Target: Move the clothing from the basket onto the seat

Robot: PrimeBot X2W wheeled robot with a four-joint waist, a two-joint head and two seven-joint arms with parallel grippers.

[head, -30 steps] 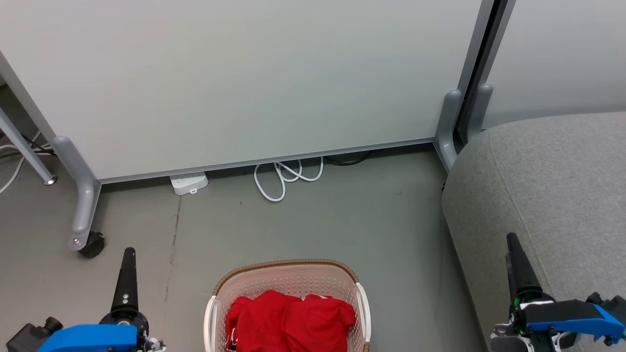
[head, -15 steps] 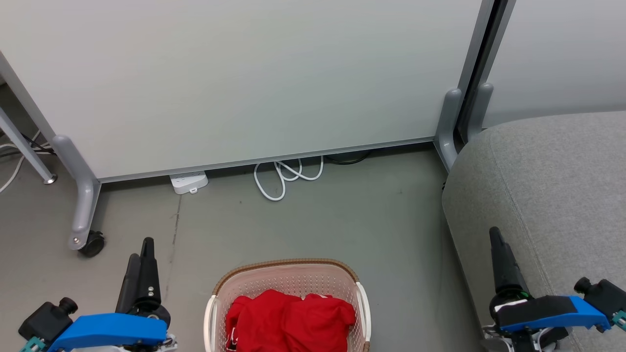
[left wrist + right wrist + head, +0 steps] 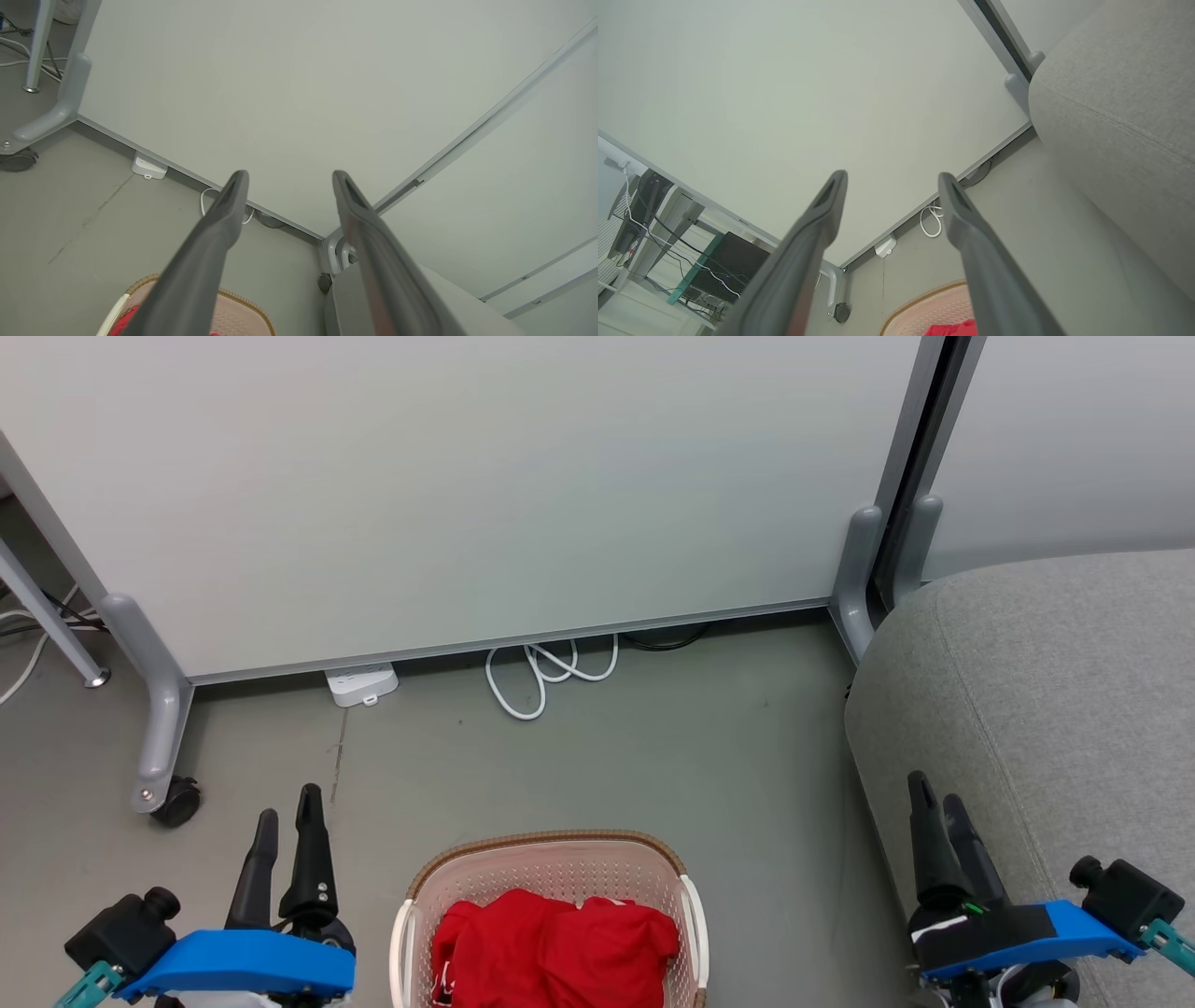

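Clothing (image 3: 555, 947) in basket (image 3: 551, 873); between left and right jaws, untouched.

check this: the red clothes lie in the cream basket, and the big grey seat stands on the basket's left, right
Wrong side. In the head view the large grey fabric seat stands on the right of the cream-white perforated plastic basket; the bright red fabric clothes do lie in it.
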